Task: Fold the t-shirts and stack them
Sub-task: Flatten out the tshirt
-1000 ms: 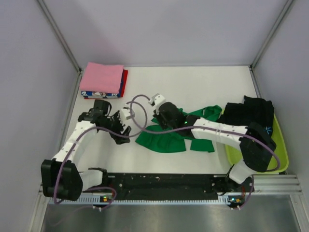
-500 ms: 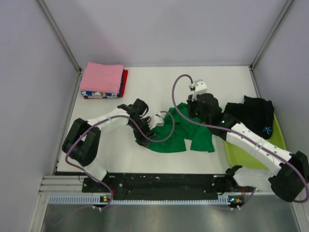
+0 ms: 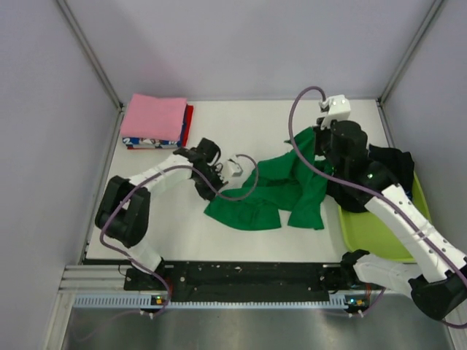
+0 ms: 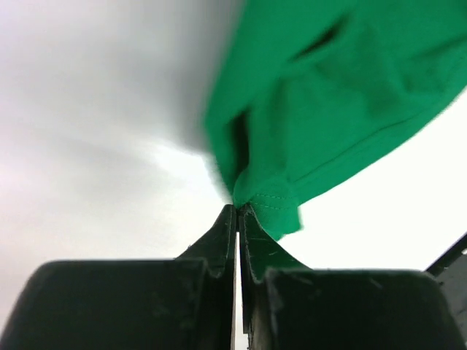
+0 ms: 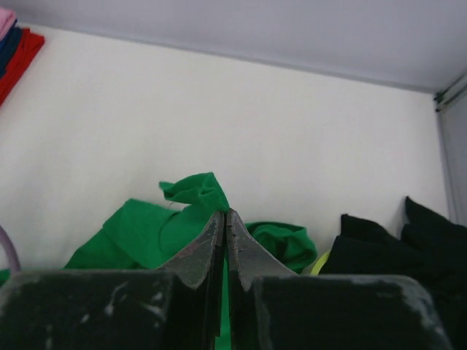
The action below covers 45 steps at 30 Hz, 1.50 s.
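green t-shirt (image 3: 288, 191) mid-table, slung between arms | left gripper (image 3: 235, 166) clamped on its 10 o'clock hem | right gripper (image 3: 312, 142) clamped on its 1 o'clock corner | long axis 9-to-2

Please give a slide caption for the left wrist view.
Left gripper shut on a hemmed edge of the green t-shirt.

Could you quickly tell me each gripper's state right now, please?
Left gripper: closed, pinching the green t-shirt hem.
Right gripper: closed on the same green t-shirt.
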Available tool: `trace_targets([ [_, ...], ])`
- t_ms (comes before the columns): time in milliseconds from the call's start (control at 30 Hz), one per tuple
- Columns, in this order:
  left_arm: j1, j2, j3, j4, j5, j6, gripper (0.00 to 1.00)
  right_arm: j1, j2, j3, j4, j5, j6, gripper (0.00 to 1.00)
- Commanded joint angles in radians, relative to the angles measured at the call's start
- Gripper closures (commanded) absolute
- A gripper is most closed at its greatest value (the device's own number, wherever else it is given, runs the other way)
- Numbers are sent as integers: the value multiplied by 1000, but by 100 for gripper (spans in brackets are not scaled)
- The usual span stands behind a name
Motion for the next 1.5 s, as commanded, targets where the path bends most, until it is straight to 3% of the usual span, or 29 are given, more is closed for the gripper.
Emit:
trace_targets([
  [0, 166, -183, 161, -48, -77, 2, 100, -34, -49, 187, -30, 109, -109, 100],
  [200, 387, -344, 305, -71, -117, 67, 100, -51, -79, 391, -50, 146, -200, 100],
  [467, 468, -549, 434, -70, -221, 132, 100, -51, -109, 607, -135, 82, -220, 100],
  [767, 511, -628, 437, -45, -365, 193, 100, -51, -91, 661, -170, -87, -209, 100],
  [933, 522, -611, 376, -16, -376, 203, 100, -61, 93, 675, -34, -3, -331, 100],
  [1200, 522, -620, 209, -53, -166, 193, 100, -222, 682, 863, -20, 46, -302, 100],
  [1233, 520, -620, 183, -53, -157, 190, 100, -222, 746, 895, -47, 60, -304, 87],
  [1267, 522, -619, 160, -51, -149, 187, 100, -222, 804, 941, -108, 59, -292, 48],
  [1300, 522, -619, 137, -45, -140, 184, 100, -218, 844, 983, -169, 57, -281, 18],
  [1367, 520, -617, 97, -32, -120, 180, 100, -193, 879, 973, -246, 103, -290, 7],
  [1467, 520, -608, 51, -12, -94, 166, 100, -137, 798, 792, -242, 152, -298, 5],
])
